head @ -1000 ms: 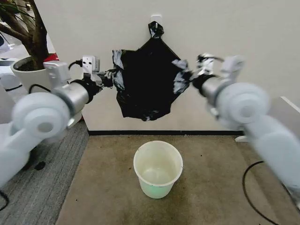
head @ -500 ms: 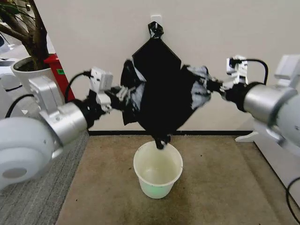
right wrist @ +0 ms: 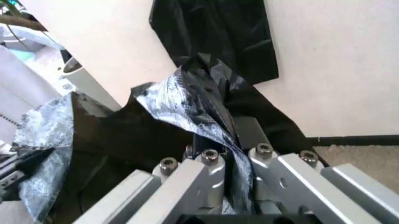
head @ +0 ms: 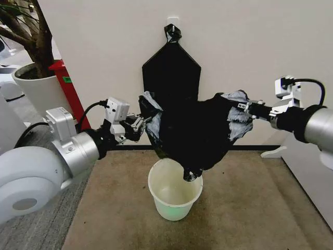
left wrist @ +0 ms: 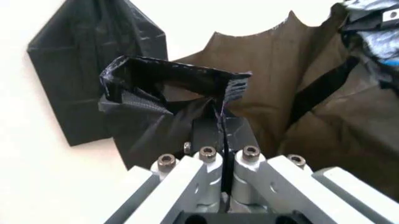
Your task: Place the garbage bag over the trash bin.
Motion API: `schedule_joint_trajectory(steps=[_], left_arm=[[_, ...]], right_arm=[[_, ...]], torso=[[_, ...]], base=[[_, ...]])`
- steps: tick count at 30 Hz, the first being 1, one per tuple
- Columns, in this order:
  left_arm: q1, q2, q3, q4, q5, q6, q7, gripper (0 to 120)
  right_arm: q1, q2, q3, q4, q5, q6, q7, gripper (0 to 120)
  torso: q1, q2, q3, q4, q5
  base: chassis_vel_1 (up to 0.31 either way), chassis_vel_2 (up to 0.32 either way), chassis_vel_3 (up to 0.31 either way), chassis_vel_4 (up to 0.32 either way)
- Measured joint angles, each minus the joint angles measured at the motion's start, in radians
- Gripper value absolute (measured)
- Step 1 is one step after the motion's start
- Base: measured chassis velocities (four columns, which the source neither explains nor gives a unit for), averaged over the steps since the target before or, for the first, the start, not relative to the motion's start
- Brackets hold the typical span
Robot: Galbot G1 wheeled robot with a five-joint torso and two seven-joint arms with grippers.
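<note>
Above the trash bin (head: 175, 188), the garbage bag (head: 195, 136) is held stretched, pinched by left gripper (head: 141, 124) and right gripper (head: 244, 109); the thin film could slip free.

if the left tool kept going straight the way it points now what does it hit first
Most likely the garbage bag it already grips: the left tool points across toward the right tool, with the stretched film between them. Depth is unclear.

Above bin: garbage bag (head: 195, 135) hangs over the trash bin (head: 175, 188) — mouth partly blocked.
Floor around bin: open.
</note>
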State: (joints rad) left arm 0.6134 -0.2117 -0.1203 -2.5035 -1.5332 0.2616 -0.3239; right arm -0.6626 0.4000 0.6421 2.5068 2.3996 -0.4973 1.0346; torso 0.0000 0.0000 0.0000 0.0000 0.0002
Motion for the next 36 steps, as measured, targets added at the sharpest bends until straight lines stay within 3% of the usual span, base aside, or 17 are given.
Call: schedule_joint_trajectory(steps=[8,19,27,36], left_arm=[[0.051,0.038,-0.010,0.002,-0.023,-0.004,-0.029,0],[0.208,0.046,-0.021,0.003,0.055,0.022,-0.051,0],[0.227,0.045,-0.020,0.003,0.102,0.032,-0.058,0],[0.167,0.085,-0.045,0.003,0.090,0.035,-0.061,0]], right_arm=[[-0.015,-0.017,0.020,-0.003,0.063,0.027,0.004,0],[-0.023,0.112,-0.183,-0.006,-0.107,0.045,0.000,0],[-0.080,0.172,-0.225,-0.008,-0.196,0.055,-0.051,0],[-0.047,0.178,-0.223,-0.008,-0.194,0.089,-0.091,0]], torso=[[0.000,0.000,0.000,-0.0001,-0.0005],[0.000,0.000,0.000,0.0000,-0.0002],[0.000,0.000,0.000,-0.0001,-0.0002],[0.000,0.000,0.000,-0.0001,-0.0003]], base=[[0.000,0.000,0.000,0.000],[0.000,0.000,0.000,0.000],[0.000,0.000,0.000,0.000],[0.000,0.000,0.000,0.000]])
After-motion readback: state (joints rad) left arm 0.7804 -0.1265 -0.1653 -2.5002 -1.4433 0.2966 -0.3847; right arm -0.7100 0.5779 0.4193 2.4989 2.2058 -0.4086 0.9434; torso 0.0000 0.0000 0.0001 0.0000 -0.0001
